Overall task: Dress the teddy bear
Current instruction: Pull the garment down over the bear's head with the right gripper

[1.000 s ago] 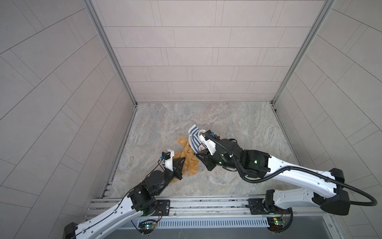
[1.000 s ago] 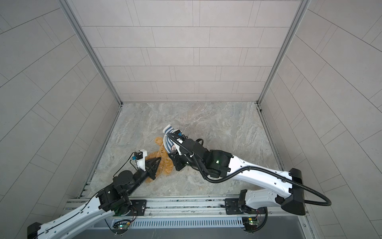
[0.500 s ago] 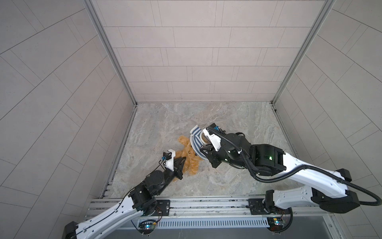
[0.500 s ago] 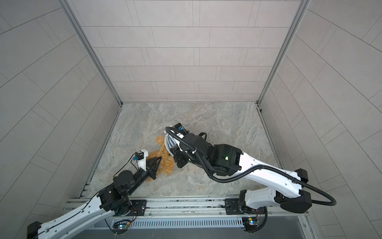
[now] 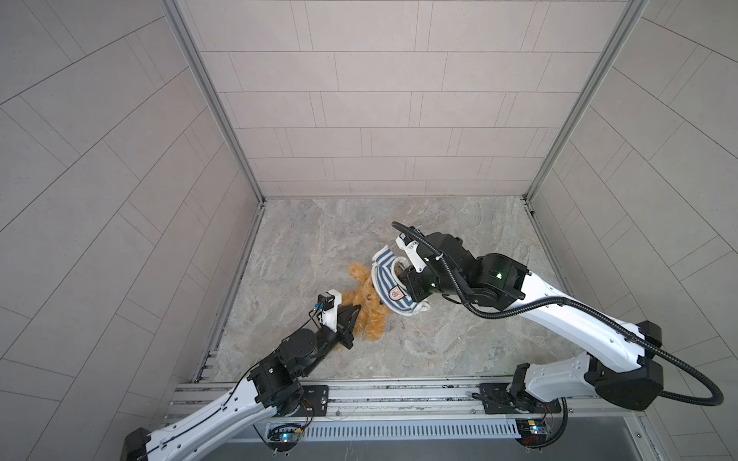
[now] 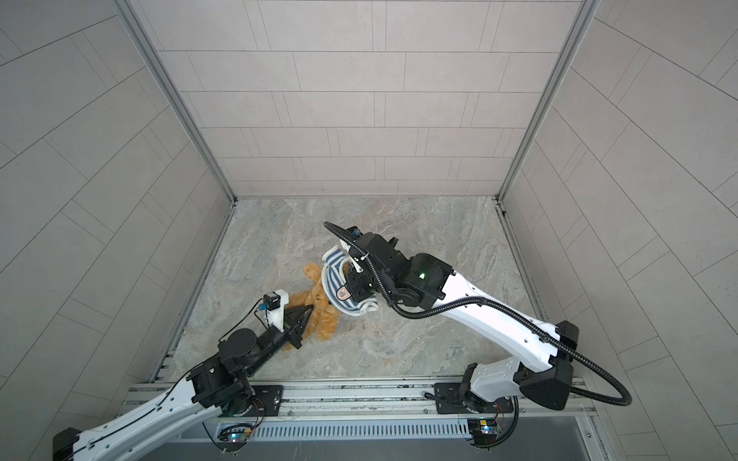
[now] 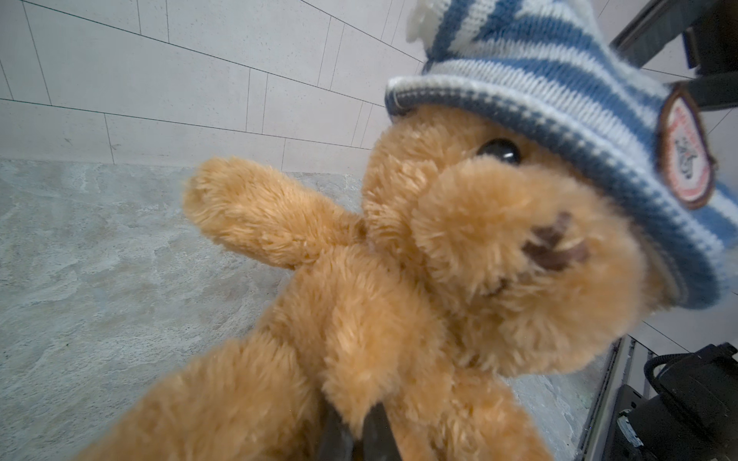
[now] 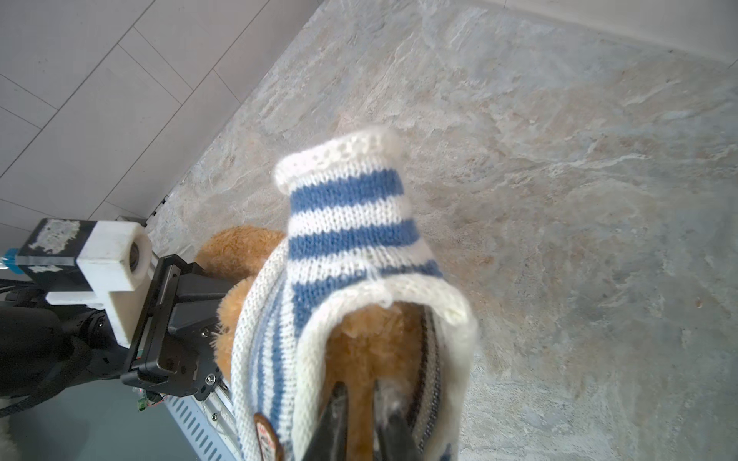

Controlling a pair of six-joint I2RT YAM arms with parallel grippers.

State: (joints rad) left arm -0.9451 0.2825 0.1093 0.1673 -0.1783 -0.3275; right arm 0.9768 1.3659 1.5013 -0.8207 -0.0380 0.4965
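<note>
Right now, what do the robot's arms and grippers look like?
Both arms, the left arm and the right arm, have smooth white shells with chunky black joints. A thick black ribbed hose loops along the right arm, which shows a small green light. Thin wires run to a white camera block by the left gripper. Both it and the right gripper have black, pointed fingers.

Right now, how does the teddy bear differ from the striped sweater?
The teddy bear is fluffy golden-brown plush; the striped sweater is blue-and-white knit with a badge. The bear is pinched low down by the left pincer; the sweater sits over the bear's head, with the right pincer's fingers inside its opening. Both are soft.
</note>
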